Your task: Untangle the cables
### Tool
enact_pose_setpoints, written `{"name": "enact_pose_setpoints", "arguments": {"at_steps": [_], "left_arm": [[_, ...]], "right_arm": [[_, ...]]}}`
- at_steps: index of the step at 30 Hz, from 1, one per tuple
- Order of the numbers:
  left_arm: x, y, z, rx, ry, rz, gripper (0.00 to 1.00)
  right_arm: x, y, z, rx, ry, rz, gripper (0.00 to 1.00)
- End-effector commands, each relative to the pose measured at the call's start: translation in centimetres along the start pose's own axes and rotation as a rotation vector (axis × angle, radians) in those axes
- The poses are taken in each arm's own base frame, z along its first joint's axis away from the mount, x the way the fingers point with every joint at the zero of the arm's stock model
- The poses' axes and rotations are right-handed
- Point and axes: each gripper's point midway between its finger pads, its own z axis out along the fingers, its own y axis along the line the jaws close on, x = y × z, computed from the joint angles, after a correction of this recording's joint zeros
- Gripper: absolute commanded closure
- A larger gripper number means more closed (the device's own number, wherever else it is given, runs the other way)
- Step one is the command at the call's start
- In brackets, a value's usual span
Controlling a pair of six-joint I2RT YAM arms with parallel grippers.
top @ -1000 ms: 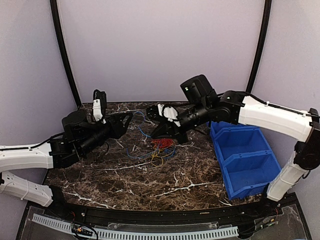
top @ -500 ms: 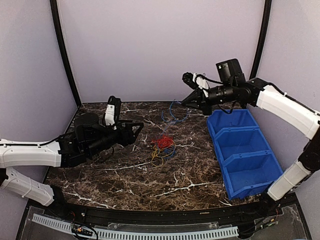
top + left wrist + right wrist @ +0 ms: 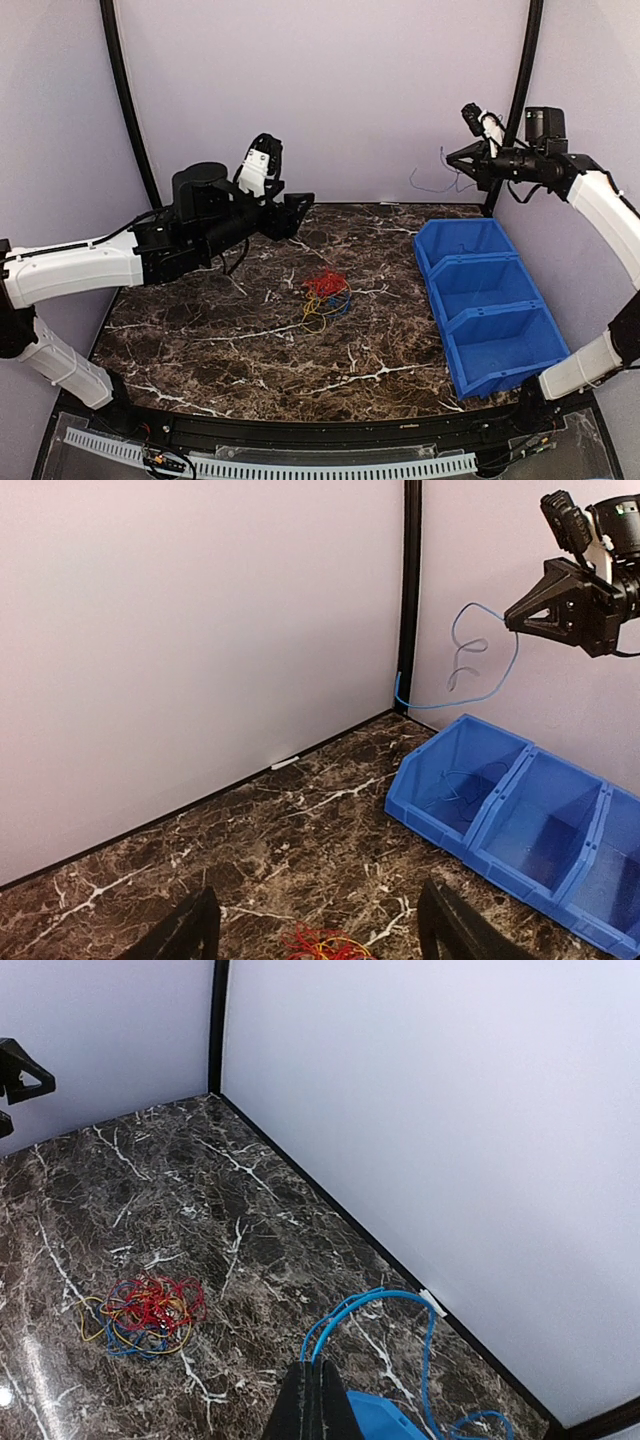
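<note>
A small knotted bundle of red, yellow and blue cables point(image 3: 325, 295) lies on the marble table point(image 3: 220, 340); it also shows in the left wrist view point(image 3: 322, 945) and the right wrist view point(image 3: 145, 1312). My right gripper point(image 3: 452, 160) is shut on a separate blue cable point(image 3: 428, 186) and holds it high in the air near the back right corner, above the far end of the blue bin point(image 3: 520, 362). The cable dangles in loops point(image 3: 480, 680) point(image 3: 390, 1305). My left gripper point(image 3: 298, 212) is open and empty, raised behind and left of the bundle.
The blue bin has three compartments along the table's right side point(image 3: 505, 858). Its farthest compartment holds a thin blue wire point(image 3: 455, 790). Walls and black corner posts point(image 3: 128, 110) close in the back and sides.
My right gripper has pulled the blue cable out of the bundle and carried it up and to the right, over the bin. My left arm has risen and swung toward the back.
</note>
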Motion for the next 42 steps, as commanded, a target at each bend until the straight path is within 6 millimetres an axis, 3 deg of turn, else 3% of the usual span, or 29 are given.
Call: {"name": "enact_pose_setpoints", "arguments": {"at_steps": [1,4,5,6,7,13,20,25,26,27,29,32,39,41,42], "left_arm": [[-0.7,1.3,0.6,-0.083,-0.008,0.101,0.29],[-0.1,1.4,0.9,-0.091,-0.02,0.092,0.29],[1.0,1.7,0.9,-0.101,-0.011,0.098,0.29],[0.6,2.0,0.8,-0.111,-0.045,0.088,0.28],[1.6,2.5,0.9,-0.119,-0.033,0.087,0.28],[3.4,4.3,1.0,-0.118,-0.005,0.022,0.28],[3.3,4.8,-0.3,-0.128,-0.023,0.019,0.28],[3.1,4.8,-0.5,-0.127,-0.025,0.019,0.28],[3.1,4.8,-0.4,-0.128,-0.024,0.019,0.28],[3.2,4.8,-0.4,-0.126,-0.023,0.02,0.28],[3.5,4.8,-0.2,-0.128,-0.014,0.022,0.27],[4.3,4.7,0.3,-0.128,0.012,0.028,0.27],[6.9,4.5,2.1,-0.133,0.116,0.012,0.24],[8.0,4.4,2.7,-0.131,0.159,0.014,0.23],[9.5,4.3,3.1,-0.13,0.209,0.02,0.23]], "right_arm": [[-0.7,-1.2,-2.3,0.032,-0.069,0.034,1.0],[0.7,-2.6,-3.4,0.084,-0.062,0.069,1.0],[1.2,-3.0,-3.7,0.099,-0.057,0.082,1.0],[2.0,-3.3,-3.8,0.111,-0.051,0.093,1.0],[2.8,-3.9,-4.1,0.131,-0.041,0.104,1.0],[8.9,-7.1,-5.3,0.223,0.018,0.196,1.0],[15.8,-9.2,-3.6,0.243,0.095,0.332,1.0],[19.4,-9.9,-2.2,0.245,0.163,0.404,1.0],[20.0,-10.1,-2.1,0.256,0.18,0.425,0.98],[20.5,-10.3,-2.0,0.264,0.193,0.44,0.88],[20.6,-10.2,-2.1,0.268,0.196,0.448,0.73],[19.7,-9.6,-2.7,0.279,0.162,0.431,0.62],[17.7,-7.2,-3.8,0.255,0.09,0.378,0.54],[16.9,-6.1,-3.9,0.218,0.052,0.355,0.53],[16.7,-5.5,-3.8,0.198,0.038,0.349,0.52]]}}
